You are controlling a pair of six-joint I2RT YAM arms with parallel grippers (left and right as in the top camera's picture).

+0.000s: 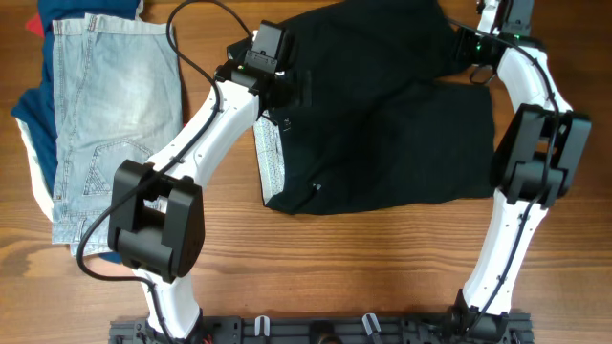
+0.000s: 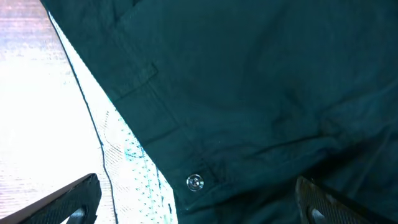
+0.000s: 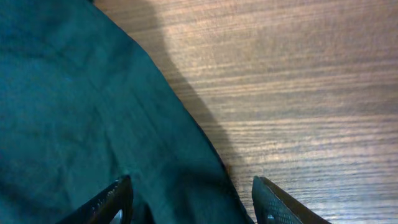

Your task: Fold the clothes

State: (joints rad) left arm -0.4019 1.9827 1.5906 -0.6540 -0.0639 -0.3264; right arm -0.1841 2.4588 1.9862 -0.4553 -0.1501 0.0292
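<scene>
Though flat, shorts beneath left gripper.

Bare table on near side of black shorts, denim shorts crowding left edge

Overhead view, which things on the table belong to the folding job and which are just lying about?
Job: black shorts; left hand, open over them; right hand, open at their edge.
Lying about: denim shorts; navy, red and white clothes under them.
</scene>
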